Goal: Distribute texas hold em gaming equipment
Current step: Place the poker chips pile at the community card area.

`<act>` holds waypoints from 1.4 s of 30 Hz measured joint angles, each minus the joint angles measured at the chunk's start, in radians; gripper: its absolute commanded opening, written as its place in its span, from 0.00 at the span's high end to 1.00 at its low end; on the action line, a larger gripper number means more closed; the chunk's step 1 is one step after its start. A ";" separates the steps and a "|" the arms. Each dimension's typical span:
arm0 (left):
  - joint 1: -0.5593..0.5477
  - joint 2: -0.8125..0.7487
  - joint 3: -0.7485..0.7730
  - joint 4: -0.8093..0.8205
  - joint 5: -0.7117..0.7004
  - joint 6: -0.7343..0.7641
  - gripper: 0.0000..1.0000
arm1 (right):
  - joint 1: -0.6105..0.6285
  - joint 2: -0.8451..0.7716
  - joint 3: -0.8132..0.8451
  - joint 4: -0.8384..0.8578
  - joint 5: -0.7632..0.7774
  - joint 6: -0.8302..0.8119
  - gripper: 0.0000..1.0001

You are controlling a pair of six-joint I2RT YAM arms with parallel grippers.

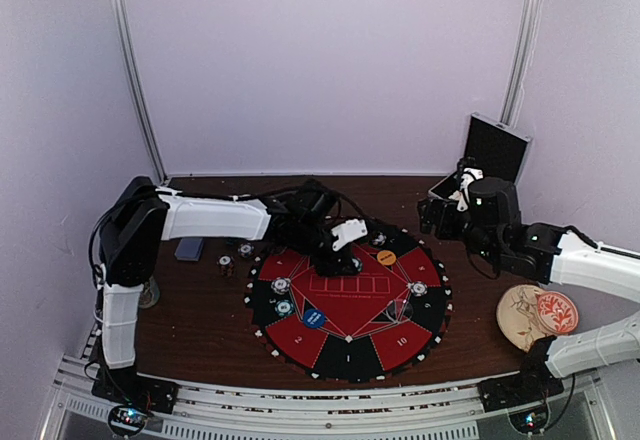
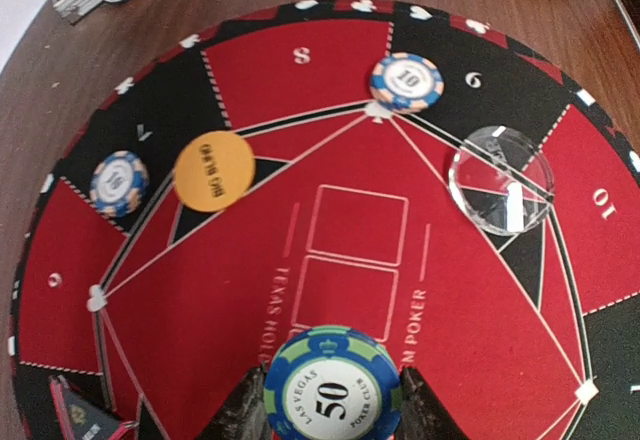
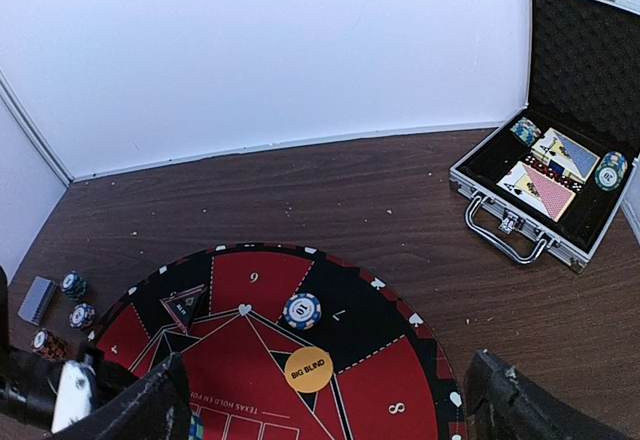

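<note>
Red-and-black felt mat (image 2: 350,290), round, flat, glossy green-edged 50 chip (image 2: 332,385) over it, pinched tight by left gripper (image 2: 333,412), smooth orange disc (image 2: 214,170) on mat, right gripper (image 3: 325,400) fingers wide apart over mat's edge

free: bare table (image 3: 330,185) behind mat (image 1: 350,310) | obstacles: open case (image 3: 585,60) back-right, left arm (image 1: 215,217) and poker chips (image 3: 72,285) back-left

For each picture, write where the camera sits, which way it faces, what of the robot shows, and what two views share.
Top external: above, behind the bases, looking down on the round mat; left arm, right arm show.
Left wrist: low over the mat, looking across it; left gripper shut on a 50 chip.
Right wrist: facing the back wall, mat and open case; right gripper open.
Shared: orange disc, in both wrist views.
</note>
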State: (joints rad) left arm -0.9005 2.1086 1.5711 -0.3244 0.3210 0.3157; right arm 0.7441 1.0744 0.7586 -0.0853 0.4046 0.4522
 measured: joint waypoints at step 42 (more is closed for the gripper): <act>0.069 -0.313 -0.158 -0.035 -0.058 0.024 0.02 | 0.039 0.121 0.068 -0.002 -0.113 -0.040 0.03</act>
State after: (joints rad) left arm -0.8314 1.7954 1.4128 -0.3595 0.2634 0.3393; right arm 0.7834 1.1957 0.8268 -0.0872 0.2913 0.4126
